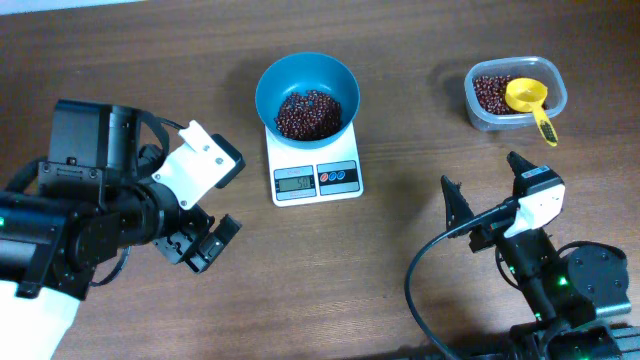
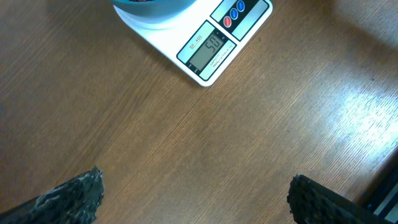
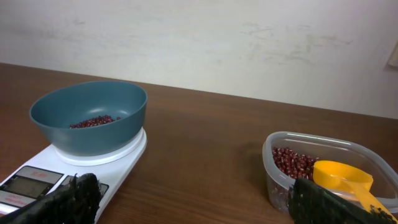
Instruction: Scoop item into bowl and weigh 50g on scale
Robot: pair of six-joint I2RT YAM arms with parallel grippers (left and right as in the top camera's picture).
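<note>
The blue bowl [image 1: 307, 82] stands on the white scale [image 1: 316, 178] and holds dark red-brown beans [image 1: 308, 113]. The scale's display [image 2: 209, 51] shows in the left wrist view. A yellow scoop [image 1: 529, 101] rests in the clear tub [image 1: 515, 92], which holds more beans [image 1: 489, 92]. My left gripper [image 1: 203, 242] is open and empty over bare table, left of the scale. My right gripper [image 1: 486, 180] is open and empty, below the tub. In the right wrist view the bowl [image 3: 90, 118], the tub [image 3: 323, 171] and the scoop [image 3: 342, 176] show.
A pale wall [image 3: 249, 43] runs behind the table's far edge. Bare wooden table [image 1: 390, 260] lies between the two arms and in front of the scale.
</note>
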